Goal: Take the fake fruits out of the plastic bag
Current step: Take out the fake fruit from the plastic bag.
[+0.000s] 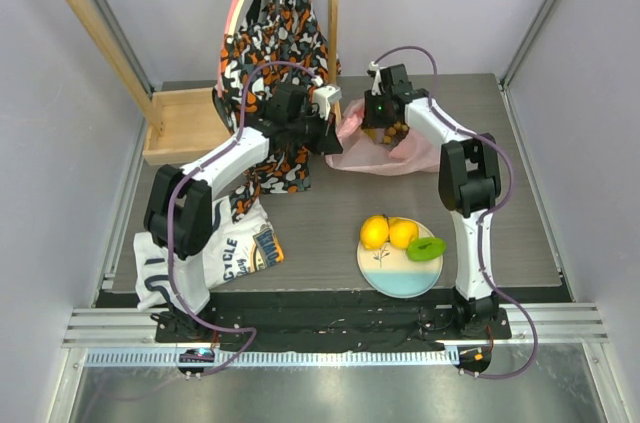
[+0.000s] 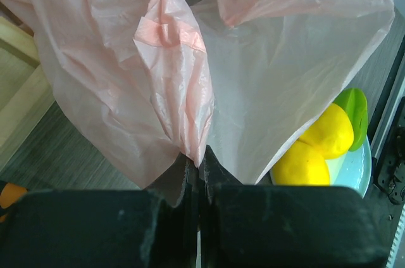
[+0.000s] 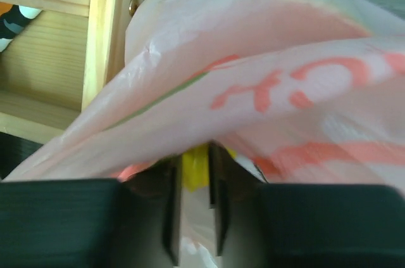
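Note:
The pink plastic bag (image 1: 365, 155) lies crumpled at the back of the table. My left gripper (image 1: 328, 139) is shut on a gathered fold of the plastic bag (image 2: 190, 90), jaws pressed together at my left gripper's tips (image 2: 197, 159). My right gripper (image 1: 386, 125) reaches into the bag from above, next to brownish grapes (image 1: 398, 133). In the right wrist view my right gripper (image 3: 195, 154) is under the bag film (image 3: 266, 65), its jaws still closing, with a small yellow piece (image 3: 195, 166) seen beyond them. Two lemons (image 1: 388, 233) and a green piece (image 1: 428, 248) lie on the plate (image 1: 400, 281).
A patterned garment (image 1: 275, 33) hangs on the wooden rack (image 1: 95, 18) above a wooden tray (image 1: 185, 128). A printed shirt (image 1: 215, 253) lies at the front left. The lemons (image 2: 319, 144) and plate (image 2: 354, 176) show past the bag in the left wrist view.

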Controlling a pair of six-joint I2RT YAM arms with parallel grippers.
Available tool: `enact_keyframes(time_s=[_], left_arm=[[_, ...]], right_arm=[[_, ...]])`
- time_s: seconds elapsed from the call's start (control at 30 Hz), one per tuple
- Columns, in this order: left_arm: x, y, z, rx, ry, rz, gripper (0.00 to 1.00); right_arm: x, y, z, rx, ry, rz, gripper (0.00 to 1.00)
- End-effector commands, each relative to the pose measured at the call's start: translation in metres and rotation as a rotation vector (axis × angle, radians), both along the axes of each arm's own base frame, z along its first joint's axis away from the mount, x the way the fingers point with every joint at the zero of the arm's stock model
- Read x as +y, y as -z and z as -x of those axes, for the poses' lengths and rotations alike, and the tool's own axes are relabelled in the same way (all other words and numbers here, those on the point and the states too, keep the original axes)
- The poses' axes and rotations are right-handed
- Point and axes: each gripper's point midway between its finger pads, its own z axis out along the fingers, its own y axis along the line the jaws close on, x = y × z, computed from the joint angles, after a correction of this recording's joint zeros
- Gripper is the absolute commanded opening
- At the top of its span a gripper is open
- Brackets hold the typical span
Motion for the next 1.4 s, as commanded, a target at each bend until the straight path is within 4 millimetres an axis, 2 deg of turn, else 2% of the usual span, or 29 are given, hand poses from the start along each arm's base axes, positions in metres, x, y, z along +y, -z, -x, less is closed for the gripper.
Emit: enact_keyframes(time_s=[0.0,0.17,0.27,0.3,0.43,0.5,0.63,0.73,0.83,0.97,1.07,1.1,1.17,1.2,1.23,1.27,1.3,1.37], left_arm=[[0.001,-0.033,-0.007,-0.076,0.003,0.038,0.00],[-0.004,-0.039,-0.011,-0.054,-0.005,0.085,0.00],[-0.003,-0.042,-0.011,-0.056,-0.007,0.090,0.00],[-0.004,-0.043,-0.011,-0.058,-0.009,0.094,0.00],[-0.005,-0.046,-0.010,-0.056,-0.005,0.105,0.00],[-0.005,-0.050,-0.009,-0.062,0.006,0.113,0.00],[-0.009,-0.078,0.006,-0.088,0.066,0.172,0.00],[-0.009,-0.088,0.010,-0.091,0.065,0.196,0.00],[-0.009,-0.094,0.013,-0.094,0.079,0.206,0.00],[-0.010,-0.102,0.016,-0.105,0.097,0.224,0.00],[-0.007,-0.102,0.019,-0.118,0.097,0.215,0.00],[-0.004,-0.096,0.019,-0.109,0.087,0.199,0.00],[-0.003,-0.091,0.020,-0.107,0.081,0.184,0.00],[0.000,-0.083,0.020,-0.102,0.068,0.166,0.00],[0.001,-0.079,0.019,-0.102,0.060,0.157,0.00],[0.003,-0.075,0.018,-0.100,0.052,0.145,0.00],[0.005,-0.071,0.019,-0.099,0.049,0.133,0.00],[0.007,-0.068,0.017,-0.108,0.041,0.121,0.00]], right_arm=[[-0.021,-0.060,-0.004,-0.114,-0.014,0.021,0.17],[-0.022,-0.086,0.002,-0.151,-0.022,0.004,0.03],[-0.023,-0.090,0.006,-0.166,-0.039,0.025,0.01],[-0.022,-0.085,0.008,-0.155,-0.044,0.026,0.03],[-0.019,-0.057,0.007,-0.092,-0.006,0.001,0.38],[-0.017,-0.046,0.004,-0.075,0.025,-0.011,0.45],[-0.013,-0.019,-0.002,-0.031,0.055,-0.020,0.63],[-0.002,-0.012,-0.004,-0.017,0.057,-0.058,0.71],[0.015,-0.014,-0.003,-0.028,0.015,-0.079,0.75],[0.030,0.007,0.000,-0.014,0.003,-0.031,0.78],[0.037,0.017,0.002,-0.013,-0.015,0.003,0.79],[0.035,0.022,0.001,-0.016,-0.012,0.026,0.81],[0.033,0.028,0.003,-0.008,-0.018,0.052,0.79],[0.030,0.027,0.003,-0.012,-0.024,0.062,0.68],[0.028,0.025,0.004,-0.017,-0.040,0.080,0.63],[0.027,0.018,0.005,-0.027,-0.043,0.078,0.58],[0.022,-0.001,0.004,-0.053,-0.039,0.069,0.51],[0.020,-0.028,0.006,-0.091,-0.059,0.053,0.47]])
